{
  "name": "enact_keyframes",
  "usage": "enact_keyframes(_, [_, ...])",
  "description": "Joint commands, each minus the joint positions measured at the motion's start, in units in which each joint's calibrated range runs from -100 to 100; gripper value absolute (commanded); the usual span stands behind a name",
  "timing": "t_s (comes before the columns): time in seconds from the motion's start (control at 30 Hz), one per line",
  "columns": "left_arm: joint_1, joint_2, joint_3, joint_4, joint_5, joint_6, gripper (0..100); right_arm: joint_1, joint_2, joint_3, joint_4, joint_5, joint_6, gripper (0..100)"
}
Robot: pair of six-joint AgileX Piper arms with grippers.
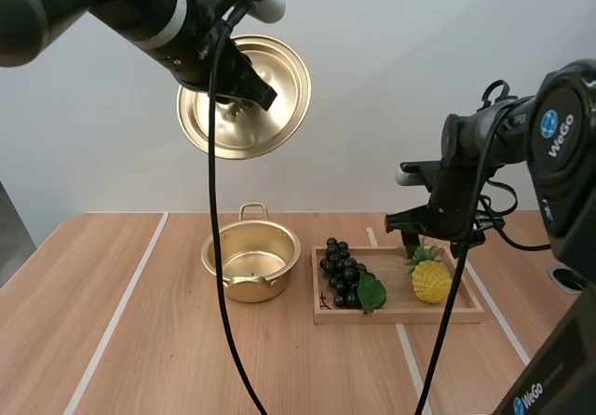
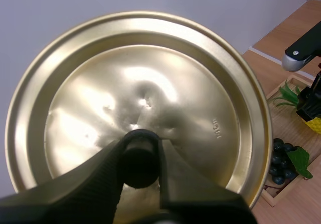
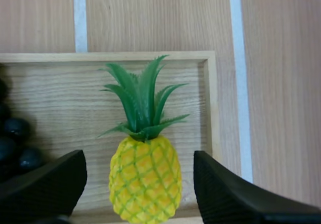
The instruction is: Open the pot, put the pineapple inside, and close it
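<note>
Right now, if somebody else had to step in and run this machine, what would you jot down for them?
Left gripper: shut on the lid, holding it up in the air above the table.
Right gripper: open, one finger on either side of the pineapple, not yet gripping it.
The pineapple lies in the wooden tray with the grapes. The pot stands open on the table beside the tray, with nothing in it.
Done: pot opened.
Left: grip the pineapple, put it in the pot, set the lid back on.
</note>
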Motion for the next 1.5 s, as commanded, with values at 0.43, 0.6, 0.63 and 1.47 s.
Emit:
enact_keyframes(0.43, [-0.09,-1.00,-0.03,-1.12,-1.39,0.94,0,-0.16,5.82,0.53,-1.99,-1.27,0.23,100])
enact_keyframes(0.6, [-0.09,-1.00,-0.03,-1.12,-1.39,0.94,0,-0.16,5.79,0.57,-2.09,-1.44,0.23,100])
enact_keyframes(0.63, [-0.09,-1.00,-0.03,-1.12,-1.39,0.94,0,-0.16,5.79,0.57,-2.09,-1.63,0.23,100])
enact_keyframes(1.47, [-0.09,-1.00,-0.03,-1.12,0.61,0.93,0,-0.16,10.18,0.57,-3.58,-2.85,0.23,100])
